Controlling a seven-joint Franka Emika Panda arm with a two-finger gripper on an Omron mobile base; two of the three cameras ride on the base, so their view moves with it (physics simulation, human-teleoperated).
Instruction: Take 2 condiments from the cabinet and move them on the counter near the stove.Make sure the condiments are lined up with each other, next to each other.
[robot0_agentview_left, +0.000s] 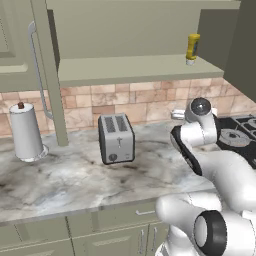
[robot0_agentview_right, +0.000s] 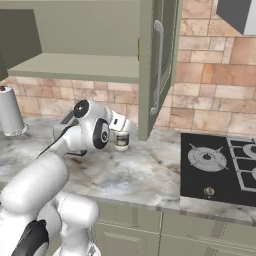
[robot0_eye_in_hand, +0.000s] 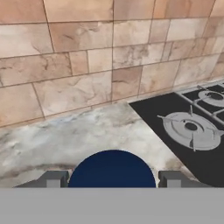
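Note:
A small white jar with a dark blue lid sits between my fingertips, and my gripper is shut on it. The gripper holds the jar low over the marble counter, left of the black stove; I cannot tell whether the jar touches the slab. In the hand view the stove lies to the right, with tiled wall ahead. The yellow squeeze bottle stands upright on the shelf of the open cabinet.
A silver toaster stands mid-counter and a paper-towel roll stands at the far left. The open cabinet door with its long handle hangs just right of the gripper. Drawer fronts run below the counter edge.

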